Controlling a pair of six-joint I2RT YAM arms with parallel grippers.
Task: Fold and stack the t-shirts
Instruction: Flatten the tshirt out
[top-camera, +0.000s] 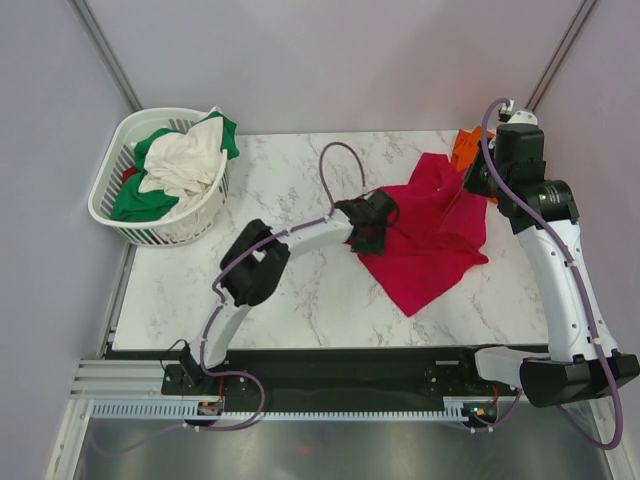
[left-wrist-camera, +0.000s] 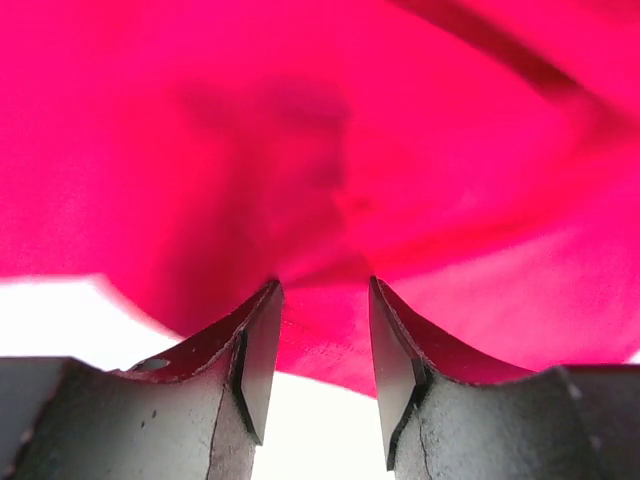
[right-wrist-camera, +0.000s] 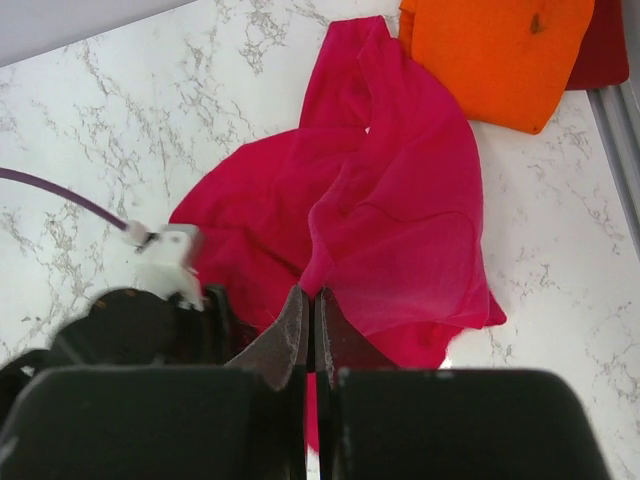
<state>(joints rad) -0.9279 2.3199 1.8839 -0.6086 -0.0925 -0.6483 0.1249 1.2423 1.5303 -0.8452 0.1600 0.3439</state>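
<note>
Right fingers (right-wrist-camera: 288, 335) pinch crimson-pink t-shirt (right-wrist-camera: 400, 230) edge; bare table (top-camera: 300, 290) beside it.

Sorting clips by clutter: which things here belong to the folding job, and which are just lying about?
Part of the job:
- crimson-pink t-shirt
- orange t-shirt
- dark red t-shirt
- green t-shirt and cream-white t-shirt, both in the basket

Just there:
- white basket
- purple cable
- marble table

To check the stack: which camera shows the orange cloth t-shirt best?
Right wrist view: the orange cloth t-shirt lies almost whole at the top. Top external shows only one corner; left wrist shows none.
</note>
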